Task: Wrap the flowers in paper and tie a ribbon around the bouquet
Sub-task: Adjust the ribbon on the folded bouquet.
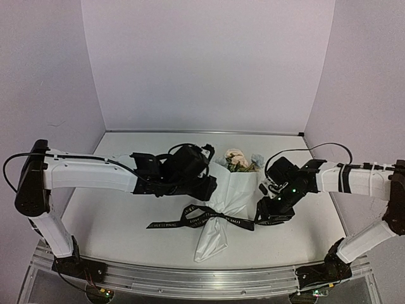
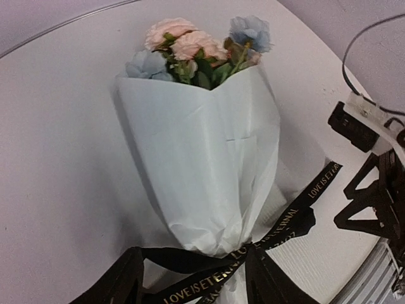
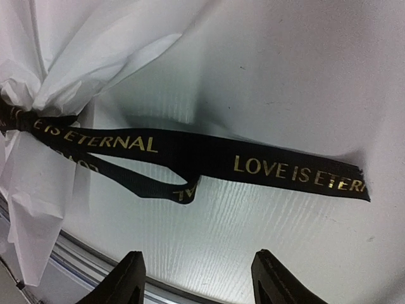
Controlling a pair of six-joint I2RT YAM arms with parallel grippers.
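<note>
Wrap status: Done, as far as you can see. The paper (image 2: pixel 202 158) forms a cone around the stems, and the flowers (image 2: pixel 190 44) show at its open mouth.
Tie status: The ribbon (image 3: pixel 190 152) is cinched round the narrow neck of the cone, with one loop and loose ends spread to either side. Treat the knot as apparently complete; you cannot judge its tightness.
Bouquet position: The bouquet (image 1: pixel 221 202) lies flat on the table (image 1: pixel 114 215) at the centre of the overhead view, blooms toward the top of the frame and paper tail toward the bottom.
Left tool: The left tool (image 2: pixel 193 282) has its fingers spread well apart on either side of the knot. They grip nothing. You cannot tell whether they touch the ribbon.
Right tool: The right tool (image 3: pixel 196 278) has its fingers spread apart, with bare table between them. It sits just beside the ribbon's right-hand end and holds nothing.
Remaining work: Probably tightening the ribbon, then drawing both arms clear.
</note>
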